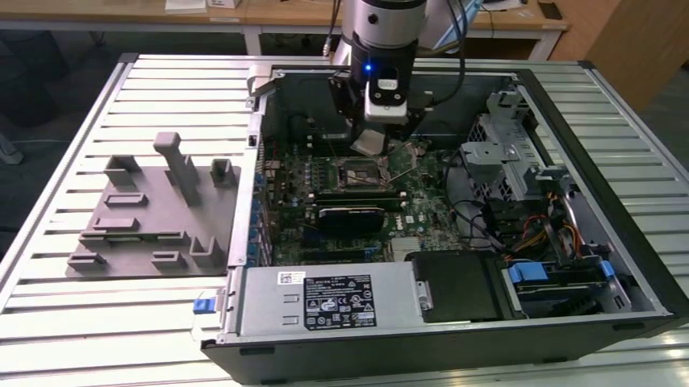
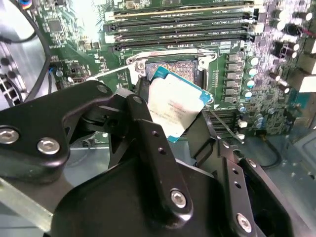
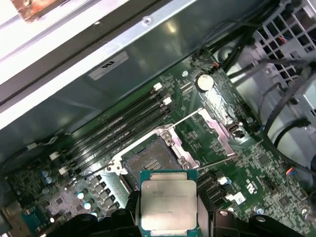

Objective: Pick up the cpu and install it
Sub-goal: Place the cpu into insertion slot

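Black end effector (image 2: 172,112) clamped on the cpu (image 2: 178,102) hovers above the open socket (image 3: 149,160) inside the computer case (image 1: 453,355).

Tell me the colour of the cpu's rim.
Teal-green. The rim of the cpu shows best in the first wrist view.

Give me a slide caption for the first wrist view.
The gripper holds the cpu over the motherboard, close to the open socket.

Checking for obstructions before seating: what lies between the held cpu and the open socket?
Nothing: in the first wrist view the stretch from the cpu to the socket is bare.
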